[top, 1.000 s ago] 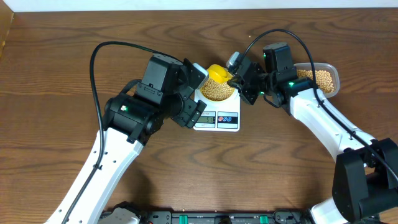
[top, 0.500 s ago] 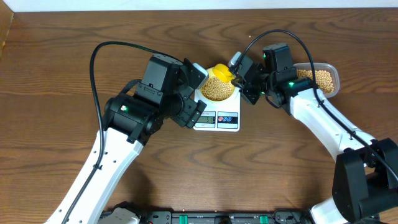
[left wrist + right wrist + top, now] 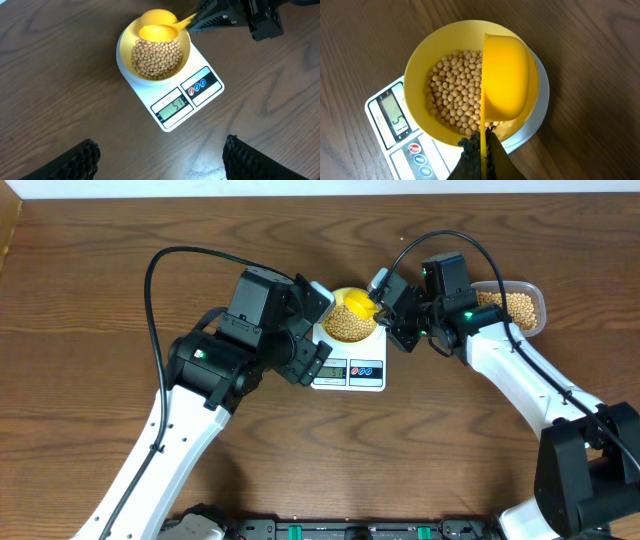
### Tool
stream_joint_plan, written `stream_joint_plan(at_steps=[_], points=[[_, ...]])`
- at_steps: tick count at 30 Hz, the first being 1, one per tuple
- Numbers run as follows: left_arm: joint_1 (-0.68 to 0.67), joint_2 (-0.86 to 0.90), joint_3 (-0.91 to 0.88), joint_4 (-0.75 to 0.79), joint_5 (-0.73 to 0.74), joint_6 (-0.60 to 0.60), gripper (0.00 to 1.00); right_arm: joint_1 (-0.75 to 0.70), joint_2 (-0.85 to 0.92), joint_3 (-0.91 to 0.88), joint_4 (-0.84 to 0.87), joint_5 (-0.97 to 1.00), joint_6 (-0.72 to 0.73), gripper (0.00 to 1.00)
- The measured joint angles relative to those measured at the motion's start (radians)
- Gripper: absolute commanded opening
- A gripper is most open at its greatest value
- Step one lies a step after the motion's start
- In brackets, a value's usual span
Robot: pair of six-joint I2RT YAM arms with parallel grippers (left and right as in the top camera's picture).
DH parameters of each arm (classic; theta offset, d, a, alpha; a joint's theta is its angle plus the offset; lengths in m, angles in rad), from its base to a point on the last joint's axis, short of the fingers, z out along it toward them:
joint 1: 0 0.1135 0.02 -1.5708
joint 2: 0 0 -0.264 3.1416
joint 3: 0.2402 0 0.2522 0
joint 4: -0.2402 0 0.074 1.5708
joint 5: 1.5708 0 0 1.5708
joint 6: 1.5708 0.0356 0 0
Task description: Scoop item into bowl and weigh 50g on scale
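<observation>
The bowl [image 3: 328,315], yellow inside and pale outside, stands on the white scale [image 3: 350,372] and holds a heap of tan beans [image 3: 348,327]. My right gripper [image 3: 385,312] is shut on the handle of a yellow scoop [image 3: 356,304], which is tipped on its side over the bowl's far edge. In the right wrist view the scoop [image 3: 506,77] hangs over the beans [image 3: 452,92], with the fingers [image 3: 482,150] pinching its handle. In the left wrist view the scale [image 3: 197,95] reads 51. My left gripper [image 3: 160,162] is open and empty, above the table to the left of the scale.
A clear plastic tub [image 3: 510,307] with more beans sits at the right, behind the right arm. The left arm's wrist [image 3: 270,320] hangs close to the scale's left side. Bare wooden table lies all round.
The scoop has shifted slightly over the bowl and tipped further onto its side. The left arm has not moved.
</observation>
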Motion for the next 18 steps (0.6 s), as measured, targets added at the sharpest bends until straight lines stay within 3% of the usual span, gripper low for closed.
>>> stream_joint_plan(at_steps=[18], points=[[0.0,0.0,0.0,0.0,0.0,0.0,0.81,0.0,0.0,0.0,-0.067,0.012,-0.006,0.01]])
